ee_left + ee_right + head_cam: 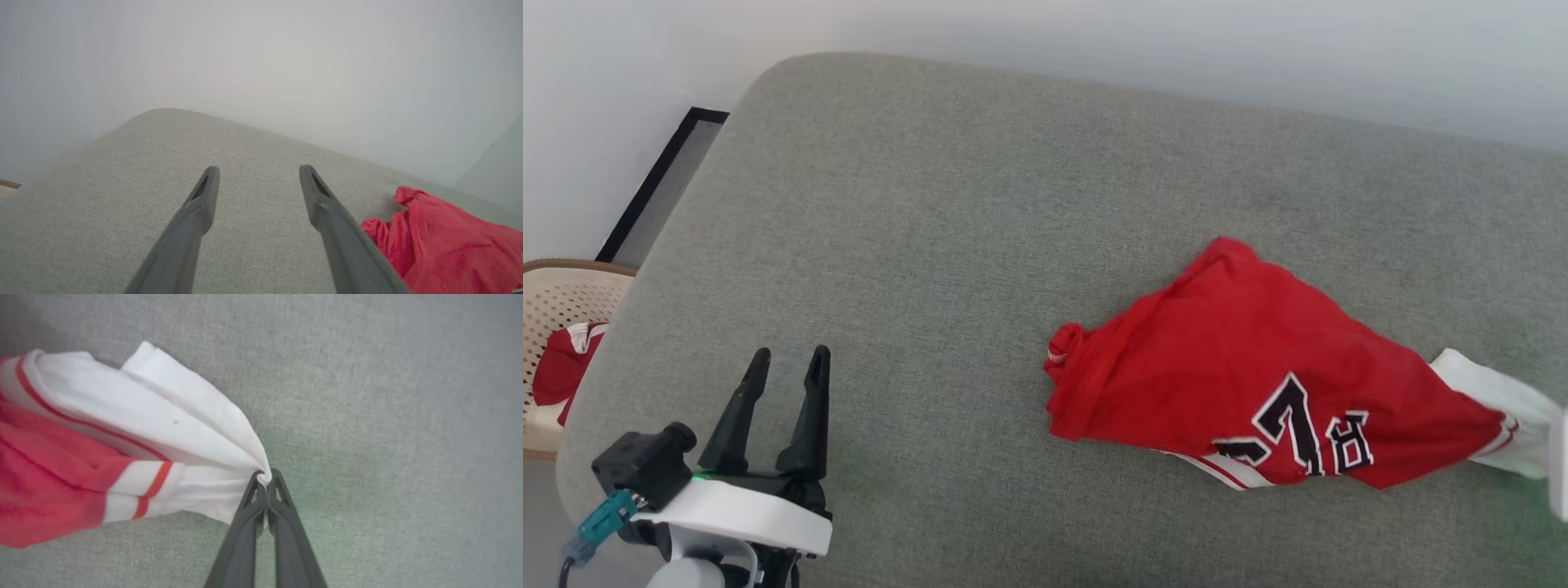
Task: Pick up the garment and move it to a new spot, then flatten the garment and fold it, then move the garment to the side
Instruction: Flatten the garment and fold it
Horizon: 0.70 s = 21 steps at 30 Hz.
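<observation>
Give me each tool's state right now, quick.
Left tool: open, holding nothing.
Right tool: shut on the garment, at its white sleeve.

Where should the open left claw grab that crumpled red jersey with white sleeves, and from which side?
Probably the bunched red knot at the left end of the red jersey. It stands up in a lump, faces the left gripper across bare grey cushion, and lies opposite the white sleeve that the right gripper pinches. Come in low from the robot's left.
</observation>
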Available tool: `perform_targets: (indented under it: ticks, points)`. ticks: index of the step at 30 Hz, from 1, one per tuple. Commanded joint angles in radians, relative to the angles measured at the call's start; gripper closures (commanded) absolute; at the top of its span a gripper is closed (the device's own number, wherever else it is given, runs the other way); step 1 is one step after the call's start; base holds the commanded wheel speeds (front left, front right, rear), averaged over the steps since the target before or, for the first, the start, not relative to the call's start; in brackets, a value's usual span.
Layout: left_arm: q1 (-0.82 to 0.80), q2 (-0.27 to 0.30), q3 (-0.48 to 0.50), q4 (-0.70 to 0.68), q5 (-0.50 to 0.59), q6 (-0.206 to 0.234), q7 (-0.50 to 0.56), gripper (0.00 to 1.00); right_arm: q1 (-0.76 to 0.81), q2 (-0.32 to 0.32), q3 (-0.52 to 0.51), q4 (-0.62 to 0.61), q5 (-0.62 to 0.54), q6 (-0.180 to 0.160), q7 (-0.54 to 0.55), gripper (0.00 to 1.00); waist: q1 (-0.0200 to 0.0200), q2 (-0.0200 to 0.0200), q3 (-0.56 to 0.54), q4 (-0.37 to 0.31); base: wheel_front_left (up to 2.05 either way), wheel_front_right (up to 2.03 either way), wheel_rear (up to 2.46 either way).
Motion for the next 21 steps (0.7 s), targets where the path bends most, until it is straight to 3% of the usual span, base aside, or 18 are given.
perform_targets:
  ticks: [1, 6, 7, 8, 9, 10, 16, 21]
  points:
    - [-0.018, 0.005, -0.002, 0.0, 0.002, -0.003, -0.005, 0.0, 0.007, 0.01, -0.002, 0.005, -0.008, -0.004, -0.008, 1.0, 0.0, 0.0, 0.002, -0.001, 0.0, 0.0, 0.0]
    - [-0.032, 0.014, -0.017, 0.011, 0.002, -0.003, -0.005, 0.0, -0.011, 0.075, -0.045, 0.099, -0.028, -0.004, -0.05, 1.0, 0.0, 0.0, 0.008, -0.008, 0.0, 0.0, 0.0]
    - [-0.036, 0.018, -0.022, 0.013, 0.0, -0.003, -0.005, 0.0, -0.016, 0.084, -0.041, 0.111, -0.039, -0.004, -0.058, 0.9, 0.0, 0.0, 0.007, -0.01, 0.0, 0.0, 0.0]
    - [-0.041, 0.025, -0.026, 0.014, -0.001, -0.003, -0.005, 0.0, -0.023, 0.092, -0.043, 0.122, -0.043, -0.003, -0.068, 0.61, 0.0, 0.0, 0.006, -0.013, 0.0, 0.0, 0.0]
    - [-0.045, 0.031, -0.031, 0.016, -0.005, -0.003, -0.005, 0.0, -0.031, 0.103, -0.048, 0.133, -0.043, -0.003, -0.074, 0.18, 0.0, 0.0, 0.004, -0.017, 0.0, 0.0, 0.0]
    - [-0.047, 0.037, -0.04, 0.018, -0.013, -0.003, -0.005, 0.0, -0.037, 0.108, -0.048, 0.137, -0.047, -0.003, -0.08, 0.0, 0.0, 0.0, 0.0, -0.022, 0.0, 0.0, 0.0]
    - [-0.09, 0.105, -0.1, 0.018, -0.08, -0.003, 0.019, 0.0, -0.061, 0.132, -0.066, 0.104, -0.041, -0.003, -0.128, 0.0, 0.0, 0.0, -0.022, -0.062, 0.0, 0.0, 0.0]
    - [-0.153, 0.173, -0.145, -0.014, -0.141, -0.003, 0.119, 0.0, -0.043, 0.161, -0.053, 0.016, -0.044, -0.003, -0.203, 0.0, 0.0, 0.0, -0.036, -0.114, 0.0, 0.0, 0.0]
